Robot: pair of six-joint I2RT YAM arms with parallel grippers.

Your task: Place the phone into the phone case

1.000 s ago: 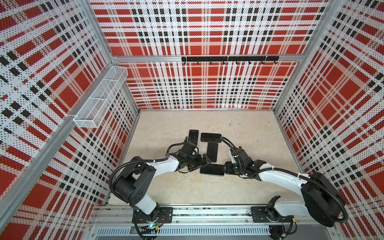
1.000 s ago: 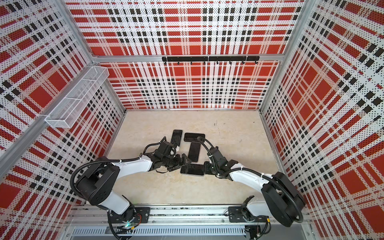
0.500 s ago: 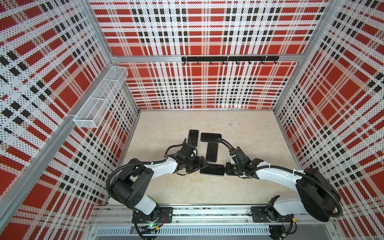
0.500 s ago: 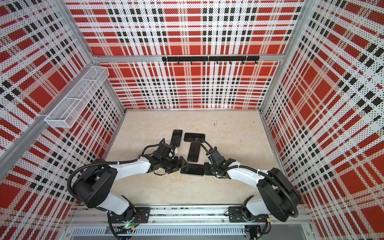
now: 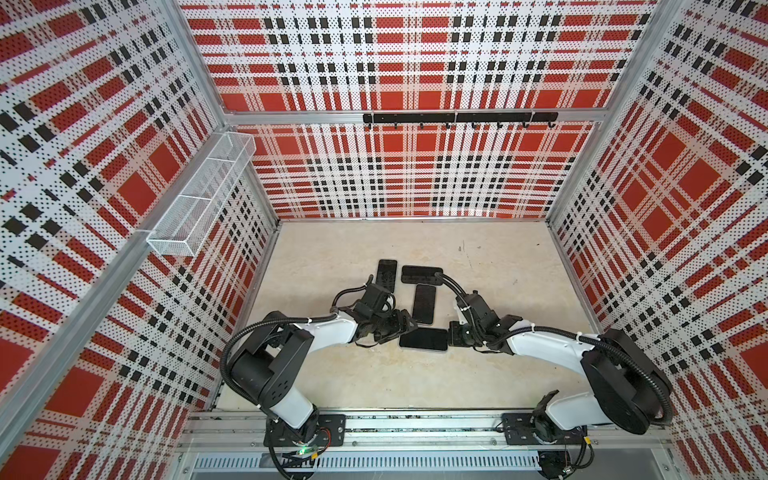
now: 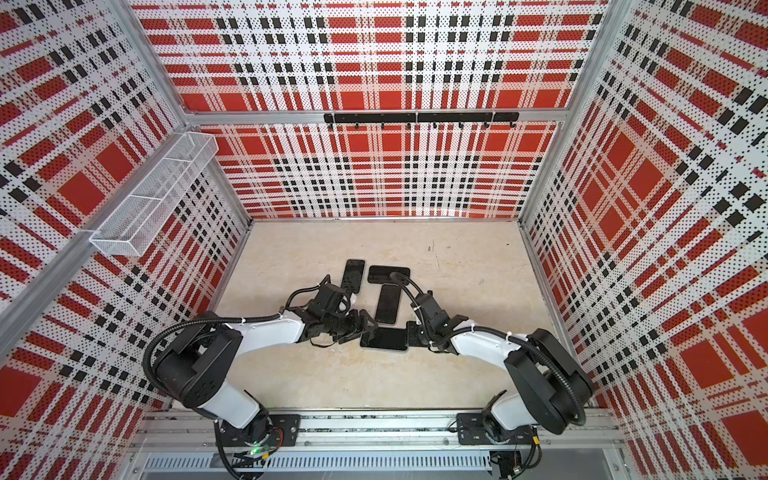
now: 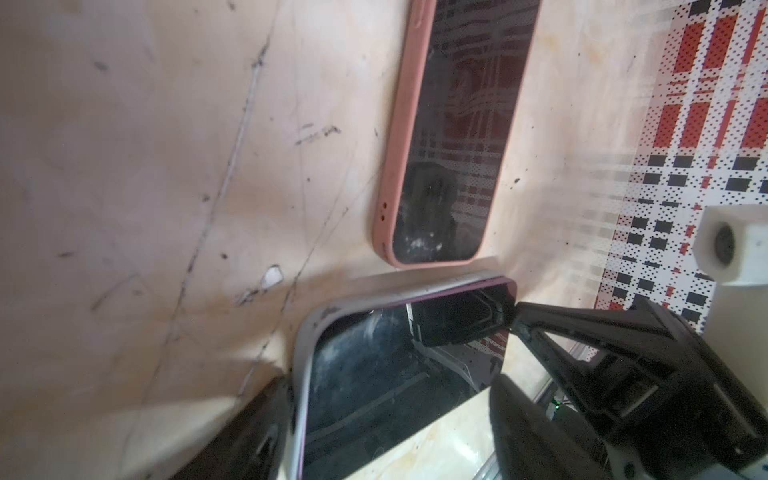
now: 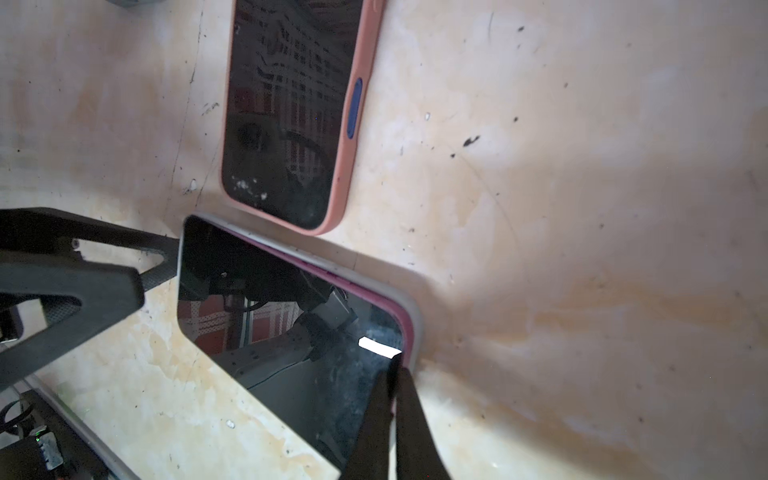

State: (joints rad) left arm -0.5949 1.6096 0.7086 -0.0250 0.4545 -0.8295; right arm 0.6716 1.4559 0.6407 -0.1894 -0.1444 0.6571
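With right gripper (image 8: 395,370) pinched closed at one end of the mid-table phone (image 8: 282,316), left gripper (image 7: 402,349) spread round the other, judged it stiff, slick, seemingly half-seated in the case (image 8: 417,332); favoured edge holds.

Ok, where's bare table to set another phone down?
Free: the table strip between the back wall and the far horizontal phone; the patch between the right gripper and the right wall; the front, between the grey-cased phone and the base rail. Crowded: mid-table, around the pink-cased phone and the left gripper.
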